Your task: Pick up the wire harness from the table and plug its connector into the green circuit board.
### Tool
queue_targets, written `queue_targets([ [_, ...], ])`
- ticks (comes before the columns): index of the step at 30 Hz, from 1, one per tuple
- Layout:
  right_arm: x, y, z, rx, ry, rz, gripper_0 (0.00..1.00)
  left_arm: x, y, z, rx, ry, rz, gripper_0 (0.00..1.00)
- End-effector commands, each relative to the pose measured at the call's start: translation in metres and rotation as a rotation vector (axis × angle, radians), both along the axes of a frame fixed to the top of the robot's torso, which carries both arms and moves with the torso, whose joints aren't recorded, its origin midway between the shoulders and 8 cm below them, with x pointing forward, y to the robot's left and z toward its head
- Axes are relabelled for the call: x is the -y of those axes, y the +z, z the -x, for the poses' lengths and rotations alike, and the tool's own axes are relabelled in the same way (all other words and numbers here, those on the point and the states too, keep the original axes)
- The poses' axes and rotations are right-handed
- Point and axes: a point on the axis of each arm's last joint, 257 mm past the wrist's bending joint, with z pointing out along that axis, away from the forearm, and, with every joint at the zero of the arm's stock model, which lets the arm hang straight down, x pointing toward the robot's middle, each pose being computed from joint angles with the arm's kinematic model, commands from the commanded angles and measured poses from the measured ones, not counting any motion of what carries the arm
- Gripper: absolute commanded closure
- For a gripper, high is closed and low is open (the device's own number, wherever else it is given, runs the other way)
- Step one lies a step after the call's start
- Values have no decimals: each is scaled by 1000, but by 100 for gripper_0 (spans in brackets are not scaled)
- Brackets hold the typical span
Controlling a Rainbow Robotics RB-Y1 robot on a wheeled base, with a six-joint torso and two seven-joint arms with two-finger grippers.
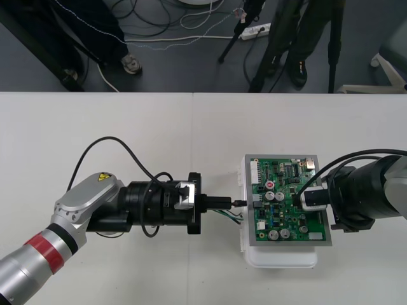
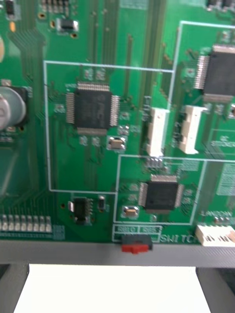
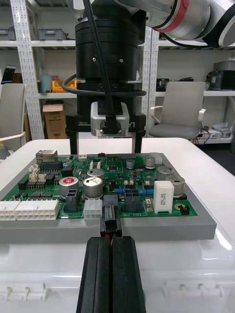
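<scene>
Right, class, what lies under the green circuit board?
A white base shows below the green circuit board, jutting out at its edges. The base's middle is covered by the board.

A plain white matte table (image 1: pixel 127 133) fills everything but twelve o'clock, where a strip of dark grey floor (image 1: pixel 191 63) runs, strewn with thin black and white cables (image 1: pixel 159 25); a white plastic power strip (image 1: pixel 254 29) lies toward one o'clock.

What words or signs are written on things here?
"SWITC", cut off, in white on the green circuit board beside the red switch.
Yellow warning sign on the left arm; no words readable.
Most other board print is too small or blurred to read.
</scene>
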Motion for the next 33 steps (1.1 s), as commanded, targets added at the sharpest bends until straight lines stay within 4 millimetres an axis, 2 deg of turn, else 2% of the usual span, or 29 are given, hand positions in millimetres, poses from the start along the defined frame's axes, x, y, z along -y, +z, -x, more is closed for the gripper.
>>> queue_targets([
  [1,-13,6,-5,10,13,-14,0,28,12,2,40,-26,8,100],
  [13,-23,6,-4,3,31,-31,0,32,9,2,46,-26,-1,100],
  [33,-24,6,-3,-1,28,-35,0,32,5,-3,48,-6,-16,100],
])
